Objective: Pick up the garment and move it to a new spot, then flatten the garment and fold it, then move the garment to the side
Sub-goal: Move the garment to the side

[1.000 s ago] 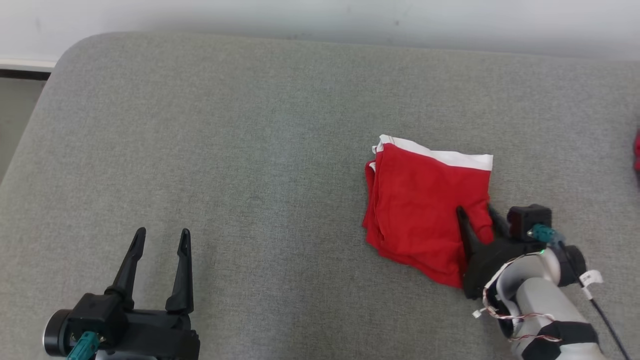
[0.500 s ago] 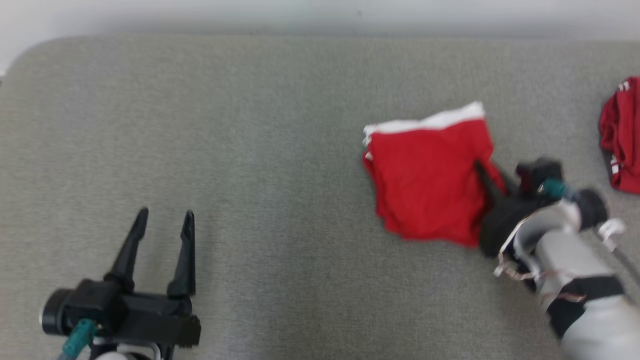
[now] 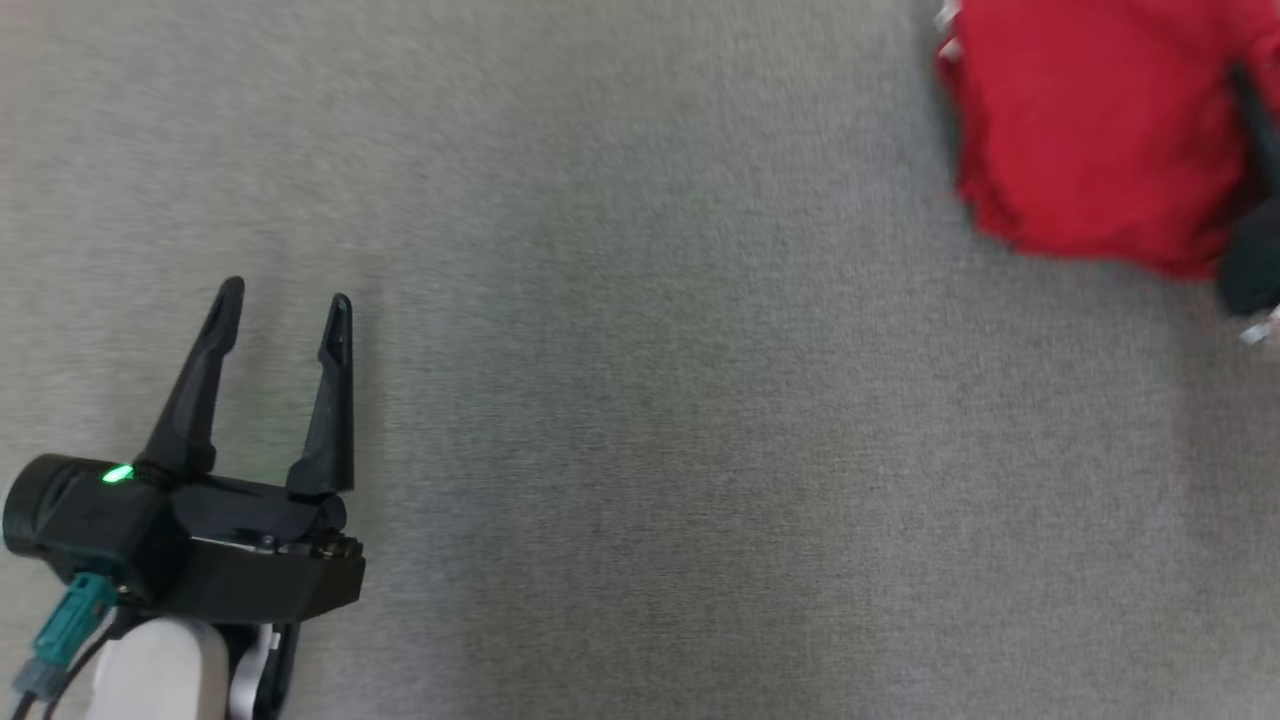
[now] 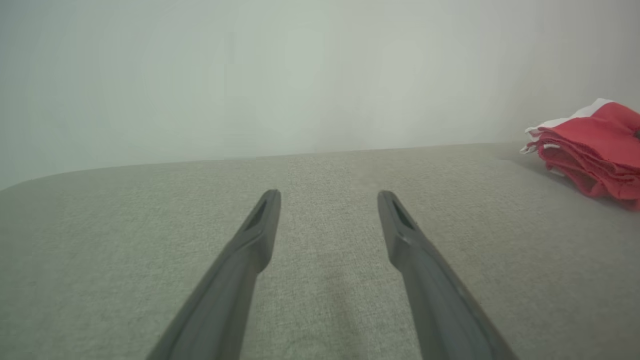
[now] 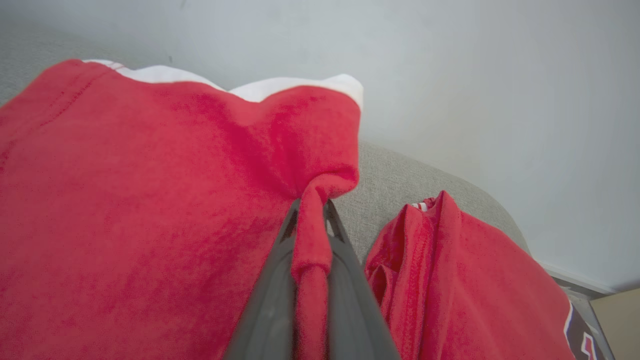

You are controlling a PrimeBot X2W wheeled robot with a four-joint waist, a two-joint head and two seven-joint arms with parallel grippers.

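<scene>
The garment (image 3: 1090, 140) is a folded red piece with a white band, lying on the grey cushion (image 3: 640, 400) at the head view's top right. My right gripper (image 5: 312, 206) is shut on a pinched fold of its red edge, and the cloth bunches up between the fingers. One dark finger (image 3: 1257, 120) lies over the garment at the head view's right edge. My left gripper (image 3: 286, 293) stands open at the lower left, well apart from the garment (image 4: 595, 150), with nothing between its fingers (image 4: 260, 235).
A second red garment (image 5: 450, 280) with white stripes lies crumpled just right of the held one. A pale wall (image 4: 300, 75) rises behind the cushion. Broad bare cushion stretches between my two grippers.
My right gripper has shut on the garment's edge and dragged it, turning the cloth. The head camera has swung, so the garment sits further up and right in its picture. My left gripper stays open.
</scene>
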